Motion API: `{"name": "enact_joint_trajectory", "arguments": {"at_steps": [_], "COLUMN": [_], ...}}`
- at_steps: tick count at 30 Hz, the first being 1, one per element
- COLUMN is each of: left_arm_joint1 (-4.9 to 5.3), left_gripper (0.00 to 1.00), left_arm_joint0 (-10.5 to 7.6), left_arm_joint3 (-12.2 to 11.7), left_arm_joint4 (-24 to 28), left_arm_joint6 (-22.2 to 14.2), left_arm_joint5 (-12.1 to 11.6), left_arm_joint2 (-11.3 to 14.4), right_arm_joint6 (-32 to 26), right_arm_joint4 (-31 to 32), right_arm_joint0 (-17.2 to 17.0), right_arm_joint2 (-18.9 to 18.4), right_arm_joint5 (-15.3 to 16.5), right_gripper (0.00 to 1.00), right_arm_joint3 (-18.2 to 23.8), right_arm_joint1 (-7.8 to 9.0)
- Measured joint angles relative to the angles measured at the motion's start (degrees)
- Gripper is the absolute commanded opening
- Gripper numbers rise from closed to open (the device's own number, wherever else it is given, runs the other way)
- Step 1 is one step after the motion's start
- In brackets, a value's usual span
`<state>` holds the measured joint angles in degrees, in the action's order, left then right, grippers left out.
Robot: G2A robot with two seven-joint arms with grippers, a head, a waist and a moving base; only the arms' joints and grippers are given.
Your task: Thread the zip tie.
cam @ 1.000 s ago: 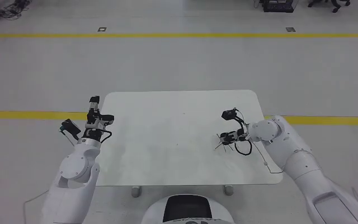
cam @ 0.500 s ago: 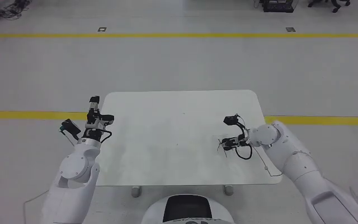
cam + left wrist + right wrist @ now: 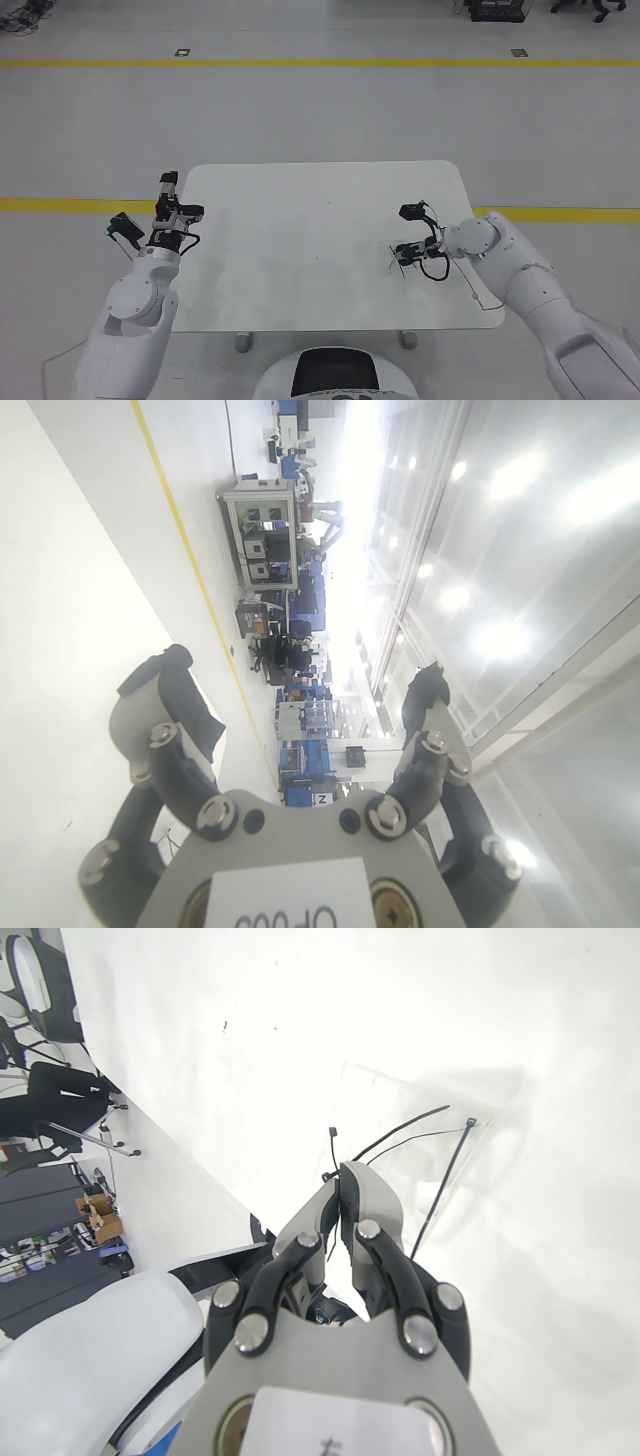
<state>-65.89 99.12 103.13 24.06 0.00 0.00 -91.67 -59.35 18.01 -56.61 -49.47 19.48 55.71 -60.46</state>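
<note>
we see the right gripper pinched shut on a thin black plastic zip tie over the right side of the white table. the tie's long axis runs along the fingers, with the head past the tips. the left gripper is spread wide and empty by the table's left edge, well apart, so we judge the right arm is nearer.

The pincer grips a black zip tie above the table.
</note>
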Motion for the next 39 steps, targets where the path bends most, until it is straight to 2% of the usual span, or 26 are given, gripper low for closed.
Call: {"name": "enact_joint_trajectory", "arguments": {"at_steps": [8, 12, 15, 18, 30, 39], "left_arm_joint1": [0.00, 0.00, 0.00, 0.00, 0.00, 0.00], "left_gripper": [1.00, 1.00, 1.00, 1.00, 1.00, 1.00], "left_arm_joint0": [0.00, 0.00, 0.00, 0.00, 0.00, 0.00], "left_arm_joint3": [0.0, 0.0, 0.0, 0.0, 0.0, 0.0], "left_arm_joint4": [0.0, 0.0, 0.0, 0.0, 0.0, 0.0], "left_arm_joint6": [0.0, 0.0, 0.0, 0.0, 0.0, 0.0], "left_arm_joint5": [0.0, 0.0, 0.0, 0.0, 0.0, 0.0], "left_arm_joint2": [0.0, 0.0, 0.0, 0.0, 0.0, 0.0], "right_arm_joint6": [-0.2, -1.4, -2.8, -3.7, -4.2, -3.7], "right_arm_joint4": [-2.5, -7.4, -11.9, -13.9, -13.1, -13.1], "right_arm_joint0": [-0.8, -1.8, -2.3, -2.2, 0.2, 1.7], "right_arm_joint2": [-0.8, -1.9, -2.7, -2.8, 0.5, 1.8], "right_arm_joint5": [0.0, 0.0, 0.0, 0.0, 0.0, 0.0], "right_gripper": [0.00, 0.00, 0.00, 0.00, 0.00, 0.00], "right_arm_joint3": [2.4, 2.8, 1.5, -0.2, -6.6, -8.5], "right_arm_joint1": [1.14, 1.75, 1.99, 2.04, 0.83, 0.15]}}
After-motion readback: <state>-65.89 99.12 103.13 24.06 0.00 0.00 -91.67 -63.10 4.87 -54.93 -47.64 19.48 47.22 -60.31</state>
